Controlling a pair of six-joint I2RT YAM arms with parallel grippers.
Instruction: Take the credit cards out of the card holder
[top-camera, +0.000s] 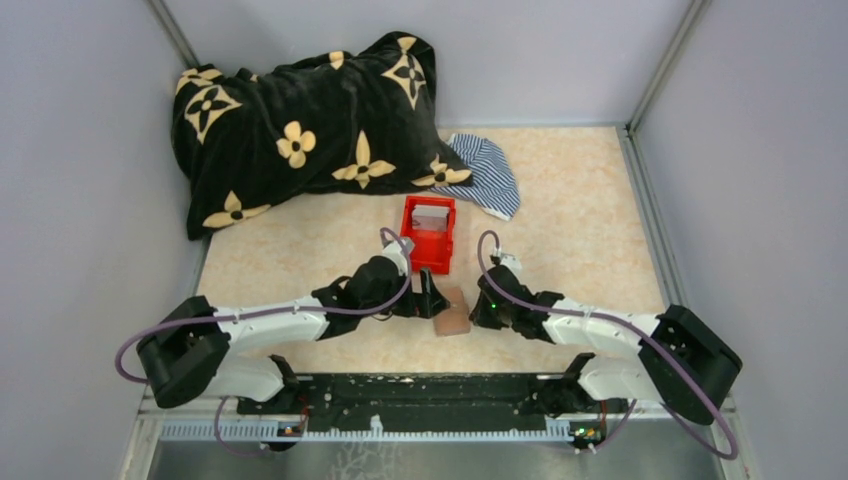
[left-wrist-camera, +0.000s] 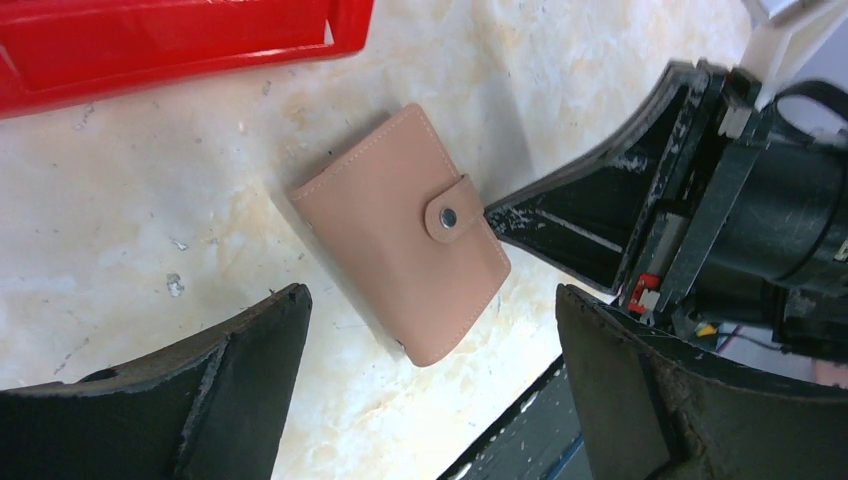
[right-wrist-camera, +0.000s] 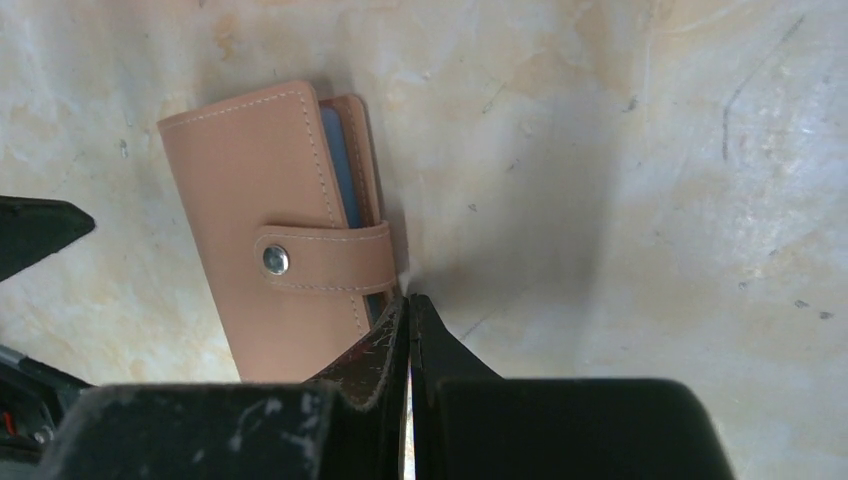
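The card holder is a brown wallet lying flat on the table, folded shut with its snap tab fastened. It also shows in the left wrist view and the right wrist view. A strip of its blue inner panel shows at the open edge. The credit cards are hidden inside. My left gripper is open, its fingers apart on either side of the wallet's near end. My right gripper is shut and empty, its tip touching the wallet's open edge beside the snap tab.
A red plastic bin stands just beyond the wallet, with a pale grey flat item in it. A black flowered blanket and a striped cloth lie at the back. The table's front rail is close by, on my side of the wallet.
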